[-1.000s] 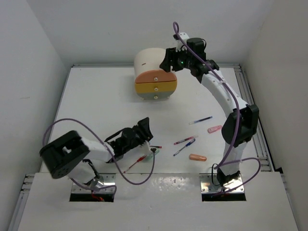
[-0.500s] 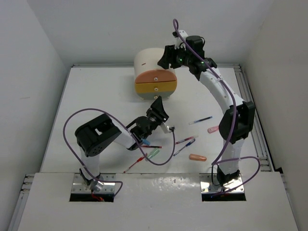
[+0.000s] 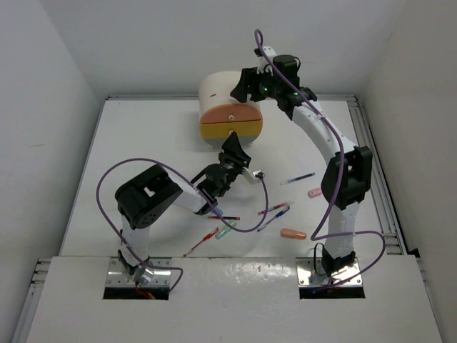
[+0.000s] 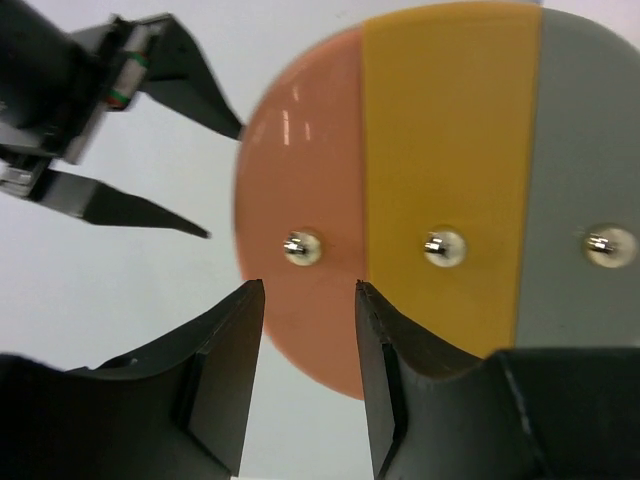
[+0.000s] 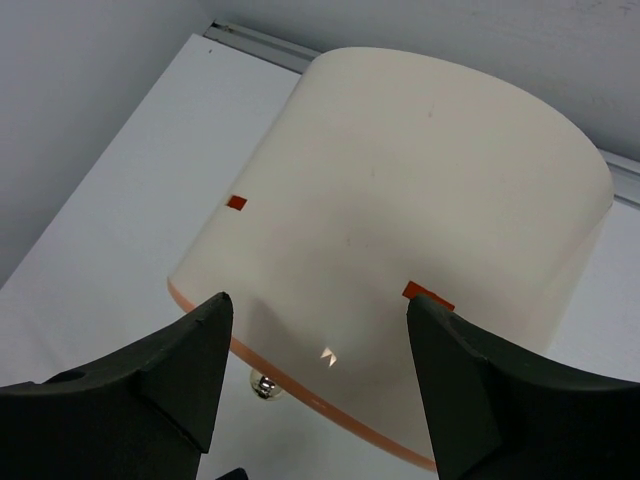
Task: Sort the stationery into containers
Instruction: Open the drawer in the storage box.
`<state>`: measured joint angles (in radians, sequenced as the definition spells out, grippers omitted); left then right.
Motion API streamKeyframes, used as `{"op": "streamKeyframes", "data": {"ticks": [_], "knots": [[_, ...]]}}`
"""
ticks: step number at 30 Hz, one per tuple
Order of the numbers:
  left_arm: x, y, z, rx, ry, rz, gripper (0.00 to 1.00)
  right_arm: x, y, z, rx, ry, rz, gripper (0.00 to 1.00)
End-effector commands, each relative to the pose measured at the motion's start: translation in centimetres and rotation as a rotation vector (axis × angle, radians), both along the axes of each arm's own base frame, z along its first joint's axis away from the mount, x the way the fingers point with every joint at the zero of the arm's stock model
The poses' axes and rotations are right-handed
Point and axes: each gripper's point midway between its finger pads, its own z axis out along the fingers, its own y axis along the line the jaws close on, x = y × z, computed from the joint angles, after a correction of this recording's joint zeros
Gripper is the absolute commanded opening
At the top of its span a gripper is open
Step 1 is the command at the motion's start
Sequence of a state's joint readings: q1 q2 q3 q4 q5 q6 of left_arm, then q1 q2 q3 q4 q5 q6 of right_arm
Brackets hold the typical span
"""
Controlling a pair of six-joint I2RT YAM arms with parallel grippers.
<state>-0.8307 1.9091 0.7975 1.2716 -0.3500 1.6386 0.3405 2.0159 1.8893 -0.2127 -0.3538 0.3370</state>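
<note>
The cream arch-topped cabinet stands at the back with its drawers shut: peach on top, orange-yellow under it. My left gripper is open and empty, right at the drawer fronts. In the left wrist view its tips sit just below the peach drawer's knob, apart from it. My right gripper hovers open over the cabinet's curved top, holding nothing. On the table lie a blue pen, two red-blue pens, a red pen, and green, pink and orange capsules.
A third, pale drawer with its own knob sits under the orange-yellow one. The left arm's purple cable loops over the pens near the front. White walls close in the table on three sides.
My left arm has swung from the pens near the front up to the cabinet's drawer fronts. The right gripper shifted slightly left over the cabinet top and opened wider.
</note>
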Motion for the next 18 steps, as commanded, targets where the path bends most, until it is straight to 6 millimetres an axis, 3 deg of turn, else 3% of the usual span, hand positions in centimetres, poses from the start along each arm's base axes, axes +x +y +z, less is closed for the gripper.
{"op": "streamKeyframes", "data": {"ticks": [1, 7, 12, 18], "knots": [[0.9, 0.6, -0.9, -0.059, 0.042, 0.020, 0.47, 0.7, 0.4, 1.9, 0.039, -0.061, 0.016, 0.70], [1.6, 0.7, -3.2, -0.048, 0.127, 0.013, 0.45, 0.7, 0.4, 1.0, 0.030, -0.047, 0.026, 0.69], [2.4, 0.8, -3.6, -0.053, 0.139, 0.015, 0.39, 0.7, 0.3, 0.3, 0.027, -0.039, 0.028, 0.65], [3.2, 0.6, -4.1, -0.038, 0.125, 0.012, 0.40, 0.9, 0.1, -0.2, 0.024, -0.034, 0.025, 0.62]]}}
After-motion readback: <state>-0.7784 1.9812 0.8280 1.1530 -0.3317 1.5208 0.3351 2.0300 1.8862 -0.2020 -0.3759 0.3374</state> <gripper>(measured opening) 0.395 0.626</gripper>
